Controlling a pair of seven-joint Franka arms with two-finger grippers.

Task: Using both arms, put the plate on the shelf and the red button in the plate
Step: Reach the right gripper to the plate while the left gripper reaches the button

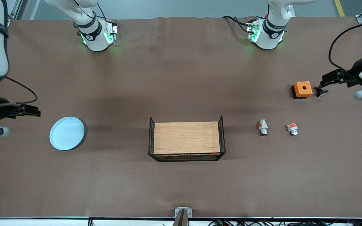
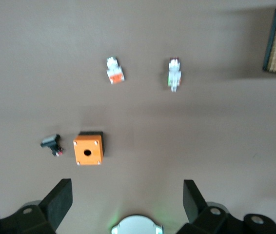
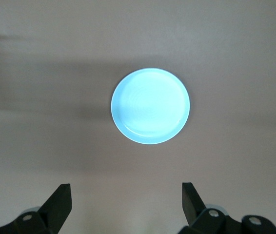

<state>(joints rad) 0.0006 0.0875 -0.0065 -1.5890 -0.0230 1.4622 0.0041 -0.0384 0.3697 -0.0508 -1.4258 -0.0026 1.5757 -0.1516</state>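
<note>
The pale blue plate (image 1: 67, 133) lies flat on the brown table toward the right arm's end; it also shows in the right wrist view (image 3: 150, 106). The red button (image 1: 263, 127), white and grey with an orange band and a dark red cap, lies toward the left arm's end and shows in the left wrist view (image 2: 174, 74). My right gripper (image 1: 36, 110) is open and empty above the table beside the plate, jaws wide (image 3: 126, 190). My left gripper (image 1: 323, 81) is open and empty above the table near the orange box, apart from the red button (image 2: 127, 187).
A wooden board in a black wire rack (image 1: 185, 138) stands mid-table. An orange box with a hole (image 1: 302, 89), a black-stemmed button (image 1: 320, 91) and a shorter orange-and-white piece (image 1: 292, 128) lie near the red button.
</note>
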